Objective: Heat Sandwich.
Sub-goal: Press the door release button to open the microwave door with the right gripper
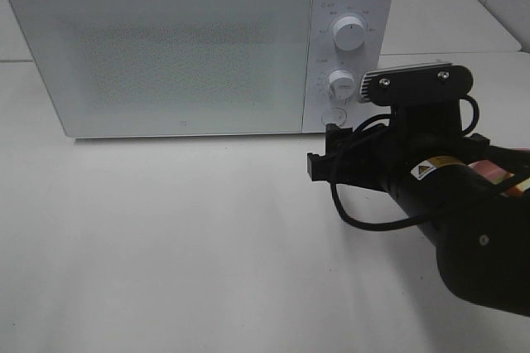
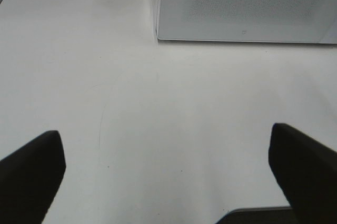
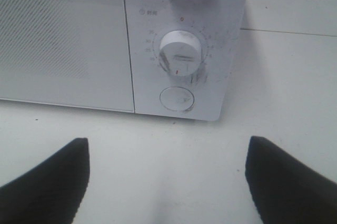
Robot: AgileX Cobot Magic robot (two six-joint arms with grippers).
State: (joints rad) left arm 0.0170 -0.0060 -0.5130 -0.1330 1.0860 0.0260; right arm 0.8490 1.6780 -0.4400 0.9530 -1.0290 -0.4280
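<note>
Your right pincer (image 3: 167, 182) is released in front of the round button (image 3: 177, 98) of the microwave (image 1: 166, 46); your left pincer (image 2: 167, 176) is released above the counter (image 2: 158, 124)

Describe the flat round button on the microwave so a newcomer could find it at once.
Find the white microwave and look at the control strip right of its door. Two raised knobs sit there, the upper knob above the lower knob. The button lies below both: lowest of the three, and flat, not raised.

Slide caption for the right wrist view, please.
Open right gripper faces the lower dial and round button on the white microwave.
</note>
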